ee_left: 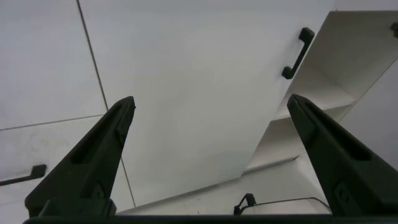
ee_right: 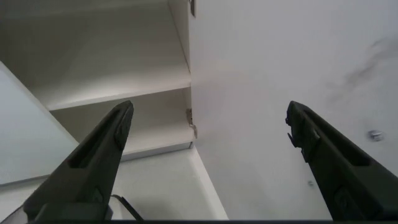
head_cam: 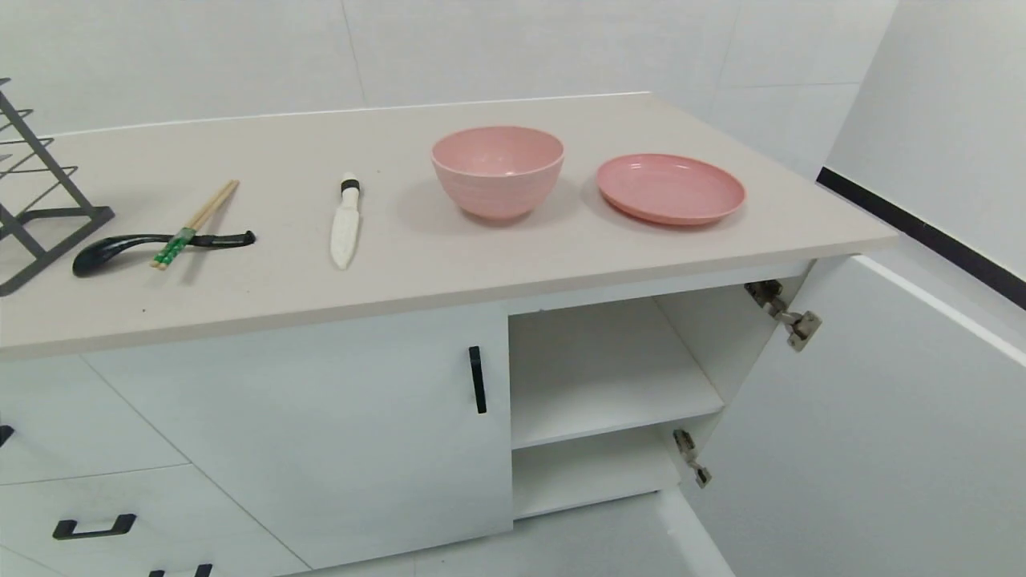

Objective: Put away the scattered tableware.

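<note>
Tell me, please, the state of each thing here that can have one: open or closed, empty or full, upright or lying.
right cabinet door, open
left cabinet door, closed
drawer, closed
bowl, upright, empty
plate, lying flat, empty
knife, lying flat
spoon, lying flat
chopsticks, lying across the spoon handle
left end effector, open, holding nothing
right end effector, open, holding nothing

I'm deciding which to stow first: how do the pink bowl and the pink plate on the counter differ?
The bowl is deep with tall rounded walls; the plate is shallow and nearly flat. The bowl stands taller, while the plate looks a little wider. The plate lies to the bowl's right, above the open cupboard. Both are pink, upright, empty and apart from each other.
</note>
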Robot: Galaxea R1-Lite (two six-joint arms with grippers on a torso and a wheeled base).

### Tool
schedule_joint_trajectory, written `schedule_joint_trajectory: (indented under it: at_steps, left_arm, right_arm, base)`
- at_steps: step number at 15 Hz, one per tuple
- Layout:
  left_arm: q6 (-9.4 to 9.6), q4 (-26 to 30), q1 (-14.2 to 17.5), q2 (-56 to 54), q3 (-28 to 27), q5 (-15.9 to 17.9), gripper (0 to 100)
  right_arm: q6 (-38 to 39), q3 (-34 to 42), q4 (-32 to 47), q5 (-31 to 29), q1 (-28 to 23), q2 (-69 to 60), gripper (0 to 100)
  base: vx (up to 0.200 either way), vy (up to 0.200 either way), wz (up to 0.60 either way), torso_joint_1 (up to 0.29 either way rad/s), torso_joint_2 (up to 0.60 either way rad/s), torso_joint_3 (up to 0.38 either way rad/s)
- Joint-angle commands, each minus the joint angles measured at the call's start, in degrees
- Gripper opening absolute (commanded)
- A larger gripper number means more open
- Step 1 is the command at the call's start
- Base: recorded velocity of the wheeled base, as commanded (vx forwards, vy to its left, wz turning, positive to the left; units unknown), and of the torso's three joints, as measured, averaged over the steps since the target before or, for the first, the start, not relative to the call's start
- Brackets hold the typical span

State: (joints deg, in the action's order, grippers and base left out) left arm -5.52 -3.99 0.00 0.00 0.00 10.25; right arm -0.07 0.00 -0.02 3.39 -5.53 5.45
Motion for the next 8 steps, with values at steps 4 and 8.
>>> schedule_joint_trajectory:
  at_steps: [4, 8]
  left_arm:
    - [-0.01, 0.0, 0.0, 0.2, 0.0, -0.1, 100]
    - [-0.19, 0.0, 0.0, 0.2, 0.0, 0.0, 100]
  right_arm:
    - [0.0, 0.0, -0.1, 0.0, 0.0, 0.1, 100]
    - [0.0, 0.0, -0.1, 0.0, 0.0, 0.1, 100]
  base:
    - [0.000, 0.000, 0.00, 0.201, -0.48, -0.216]
    - [0.000, 0.000, 0.00, 0.238, -0.49, -0.221]
